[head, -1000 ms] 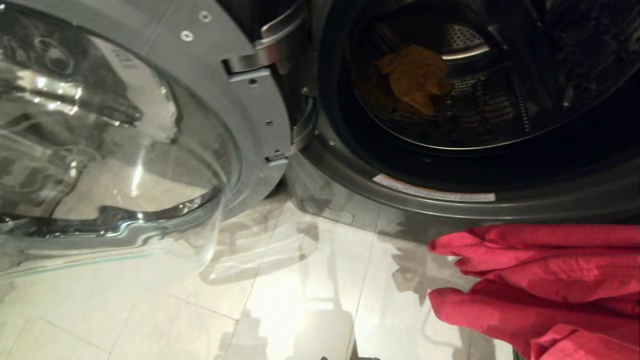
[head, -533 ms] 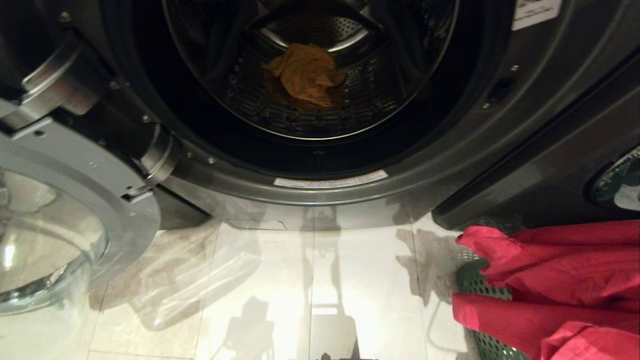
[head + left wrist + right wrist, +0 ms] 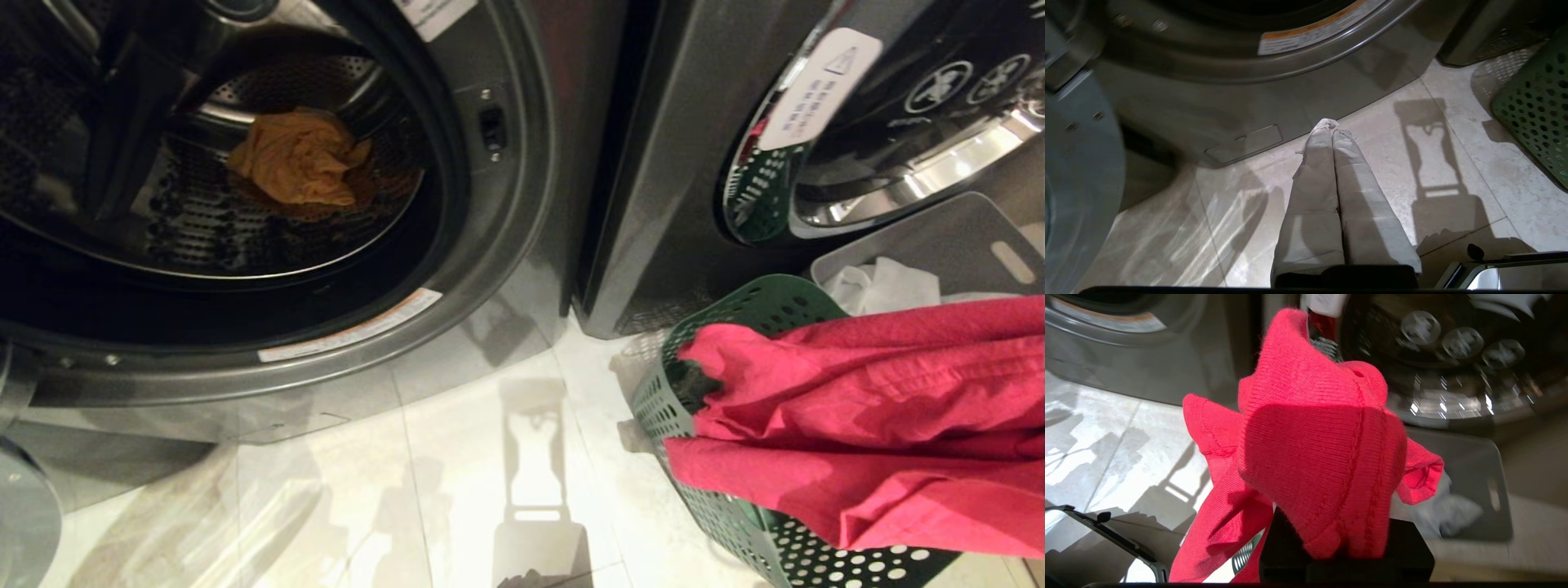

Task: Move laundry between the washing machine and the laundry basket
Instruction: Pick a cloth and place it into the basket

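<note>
- Since a second ago the whole head view has swung over: the open glass door that filled the left side is almost out of frame now, and the dark green laundry basket (image 3: 739,523), a second washer and a grey bin have come into view. That's the camera moving, not the stuff.
- Washing machine (image 3: 506,245) sits on the left with its drum open, and a yellow-orange garment (image 3: 298,159) lies crumpled on the perforated steel inside.
- Red-pink garment (image 3: 857,425) hangs in big folds over the near side of the basket and covers most of its opening, so I can't tell if it's resting on the rim or hanging just above it.
- Right gripper (image 3: 1331,428) is buried in that red-pink cloth in its wrist view. The fabric is bunched right over the fingers, which pinch a fold of it.
- Left gripper (image 3: 1331,130) is parked low over the pale tiled floor (image 3: 490,457) in front of the washer, cloth-wrapped fingers (image 3: 1314,171) pressed together with nothing between them.
- Second washer (image 3: 898,122), door closed, stands on the right behind the basket.
- Grey bin (image 3: 939,237) sits just behind the basket with something white (image 3: 886,286) in it.
</note>
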{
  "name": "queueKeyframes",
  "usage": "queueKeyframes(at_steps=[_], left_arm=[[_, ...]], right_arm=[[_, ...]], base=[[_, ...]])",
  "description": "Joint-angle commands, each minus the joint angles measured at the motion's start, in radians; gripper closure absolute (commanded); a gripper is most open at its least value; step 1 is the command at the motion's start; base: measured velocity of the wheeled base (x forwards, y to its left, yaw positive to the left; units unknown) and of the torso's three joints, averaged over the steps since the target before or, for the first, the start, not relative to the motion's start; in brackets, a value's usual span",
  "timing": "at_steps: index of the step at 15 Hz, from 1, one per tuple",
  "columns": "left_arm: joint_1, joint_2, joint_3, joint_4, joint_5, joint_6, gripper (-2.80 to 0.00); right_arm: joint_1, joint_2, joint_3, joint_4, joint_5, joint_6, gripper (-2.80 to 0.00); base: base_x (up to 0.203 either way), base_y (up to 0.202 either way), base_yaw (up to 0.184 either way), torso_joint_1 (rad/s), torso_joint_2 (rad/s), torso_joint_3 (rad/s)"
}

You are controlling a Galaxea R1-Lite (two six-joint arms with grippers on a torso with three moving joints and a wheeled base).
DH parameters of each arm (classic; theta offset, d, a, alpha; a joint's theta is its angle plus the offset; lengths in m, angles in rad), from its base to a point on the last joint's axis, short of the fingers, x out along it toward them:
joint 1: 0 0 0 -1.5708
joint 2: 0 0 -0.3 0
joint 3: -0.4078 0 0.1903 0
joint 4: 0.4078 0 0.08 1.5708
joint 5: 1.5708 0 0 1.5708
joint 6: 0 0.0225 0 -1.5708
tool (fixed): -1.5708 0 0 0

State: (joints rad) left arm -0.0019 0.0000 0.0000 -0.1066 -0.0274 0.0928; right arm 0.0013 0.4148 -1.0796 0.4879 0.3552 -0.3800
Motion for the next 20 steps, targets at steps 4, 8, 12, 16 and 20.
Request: queueKeyframes(at_steps=[4, 8, 12, 16, 20], left_arm=[[-0.001, 0.000, 0.040, -0.001, 0.000, 0.001, 0.00], [0.000, 0.000, 0.040, 0.001, 0.000, 0.001, 0.00], [0.000, 0.000, 0.040, 0.001, 0.001, -0.001, 0.00], [0.000, 0.000, 0.040, 0.002, 0.001, 0.002, 0.00], [-0.001, 0.000, 0.040, 0.002, 0.000, 0.005, 0.00]], right_arm=[[-0.001, 0.013, 0.053, 0.003, -0.030, 0.004, 0.00], [0.000, 0.052, 0.089, 0.001, -0.171, 0.024, 0.00], [0.000, 0.089, 0.180, -0.075, -0.234, 0.071, 0.00], [0.001, 0.108, 0.397, -0.253, -0.237, 0.084, 0.00], [0.000, 0.265, 0.551, -0.612, -0.201, 0.089, 0.00]], base=[[0.000, 0.006, -0.101, 0.003, 0.00, 0.002], [0.000, 0.000, 0.000, 0.000, 0.00, 0.000], [0.000, 0.000, 0.000, 0.000, 0.00, 0.000], [0.000, 0.000, 0.000, 0.000, 0.00, 0.000], [0.000, 0.000, 0.000, 0.000, 0.00, 0.000]])
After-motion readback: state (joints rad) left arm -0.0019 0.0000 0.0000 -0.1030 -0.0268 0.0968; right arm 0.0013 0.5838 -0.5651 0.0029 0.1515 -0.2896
